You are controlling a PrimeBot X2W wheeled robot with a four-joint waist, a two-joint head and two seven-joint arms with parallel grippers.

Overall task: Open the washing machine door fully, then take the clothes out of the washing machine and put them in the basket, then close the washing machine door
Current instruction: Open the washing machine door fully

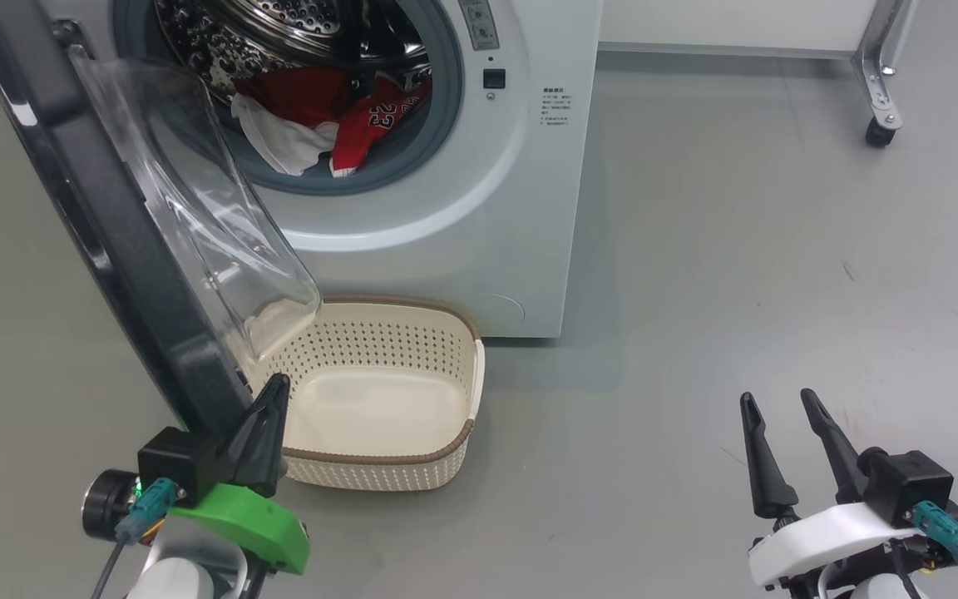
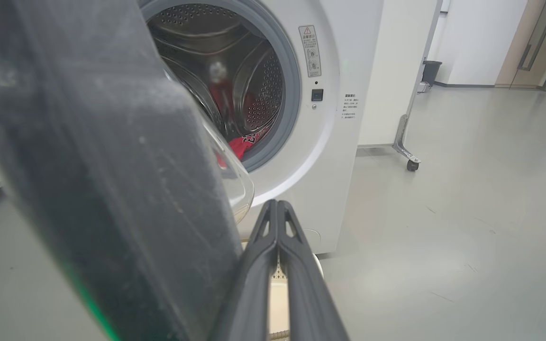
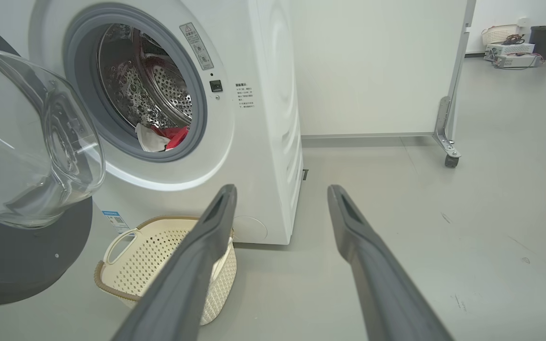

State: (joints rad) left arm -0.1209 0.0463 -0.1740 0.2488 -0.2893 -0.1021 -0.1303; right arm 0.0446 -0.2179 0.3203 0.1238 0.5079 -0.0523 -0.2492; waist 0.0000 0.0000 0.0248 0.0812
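**Now: door-opening step, clothes not yet touched**

The left claw (image 1: 273, 389) is pinched shut and empty, its tips just beside the lower inner edge of the washing machine door (image 1: 113, 241); I cannot confirm contact. The right claw (image 1: 778, 399) stands wide and empty, well apart over the floor. The door juts out from the washing machine (image 1: 479, 216), its glass bowl overhanging the basket (image 1: 379, 457). The clothes (image 1: 313, 108) lie in the drum. The likely next move is to push the door further outward until it clears the basket.
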